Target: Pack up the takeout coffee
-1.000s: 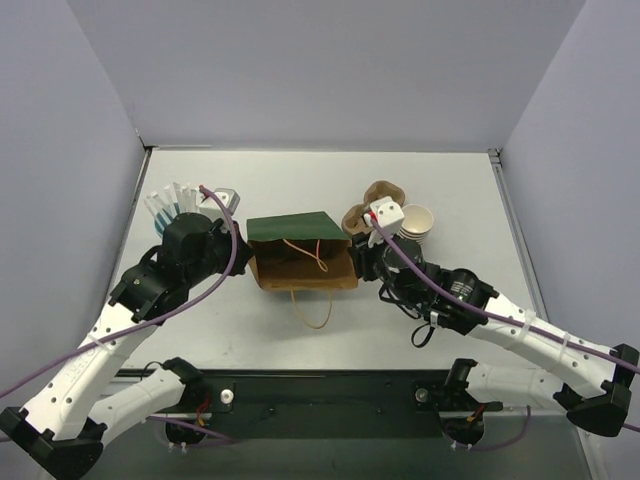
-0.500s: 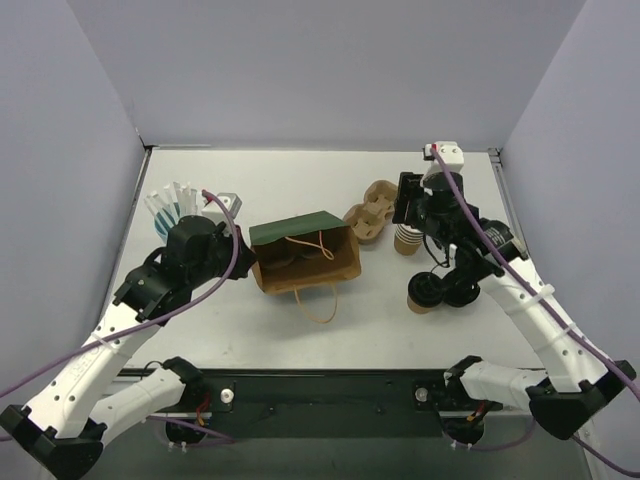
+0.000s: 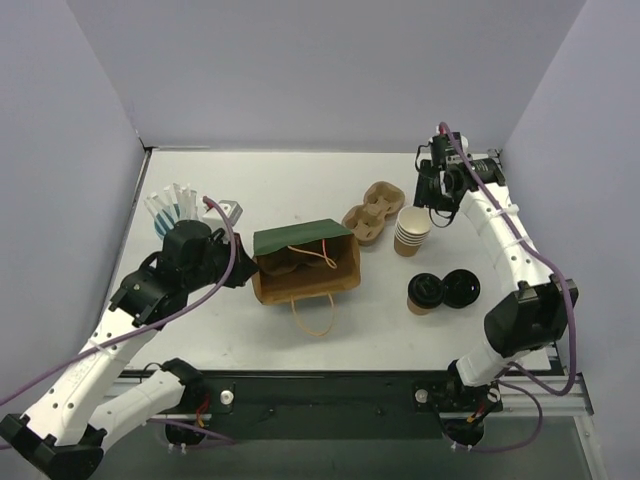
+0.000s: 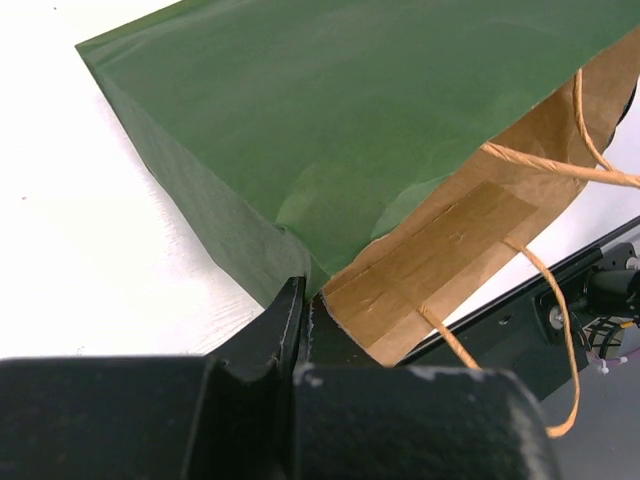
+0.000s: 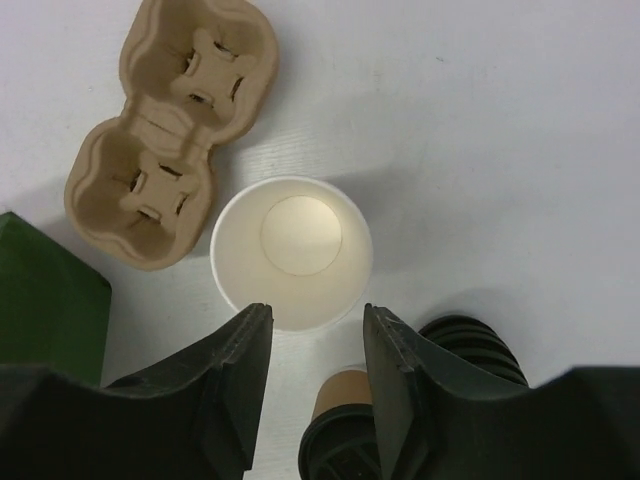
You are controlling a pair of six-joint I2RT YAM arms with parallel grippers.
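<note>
The left tool (image 4: 303, 295) is pressed together, and the edge of the paper bag (image 3: 305, 265) is pinched between its fingers, right where the green side meets the brown rim. The bag is seen standing tilted on the white surface (image 3: 300, 180), with its open mouth turned up and toward the near edge. A thin string handle (image 3: 315, 315) hangs from the rim of the mouth. The right tool (image 5: 312, 330) is partly open and nothing is held in it. It is held high, near the far right side of the surface, with its fingers pointing down. Right under it, between the two fingers in the wrist view, a stack of open cups (image 5: 292, 250) with a white inside is seen. Just beside the stack, on the bag's side, a brown cardboard cup carrier (image 3: 373, 212) is laid flat. The takeout coffee (image 3: 424, 292), a brown cup with a black lid, is stood upright on the surface nearer to the arms than the stack, well apart from the bag and outside it. A stack of loose black lids (image 3: 461, 288) is laid right next to it, touching it or almost so. It cannot be told what is inside the bag.
</note>
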